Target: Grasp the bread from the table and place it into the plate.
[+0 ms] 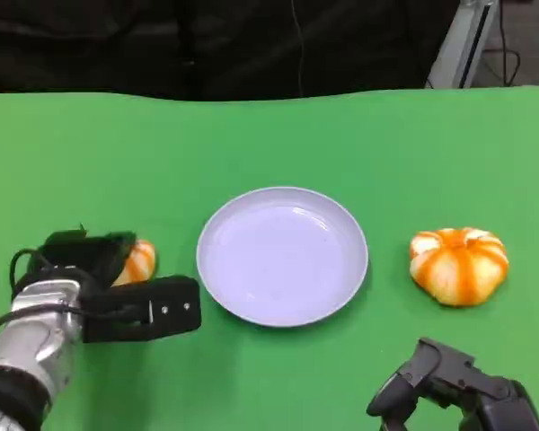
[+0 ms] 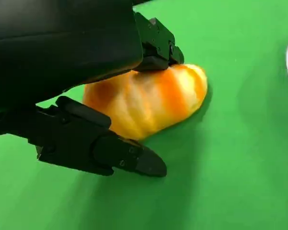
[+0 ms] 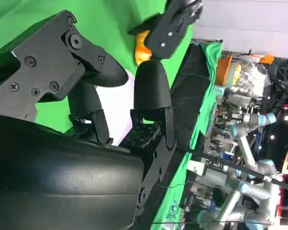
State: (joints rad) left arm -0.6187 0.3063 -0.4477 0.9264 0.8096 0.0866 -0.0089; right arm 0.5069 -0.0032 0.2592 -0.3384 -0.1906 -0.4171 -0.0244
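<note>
Nearest the robot, the right hand (image 1: 458,391) hovers low over the green table (image 1: 269,135), fingers closed and holding nothing. Further out on the left side, the left hand (image 1: 117,287) has its fingers on either side of a bread (image 2: 149,98) that rests on the cloth. The white plate (image 1: 283,255) lies just beside it, bare, and a second bread (image 1: 458,264) sits beyond the plate's other side.

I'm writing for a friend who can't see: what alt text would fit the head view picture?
A robot's left hand reaches around an orange-striped bread roll on a green table, left of an empty pale plate. A second striped roll lies right of the plate, and the right hand rests near the lower right corner.
</note>
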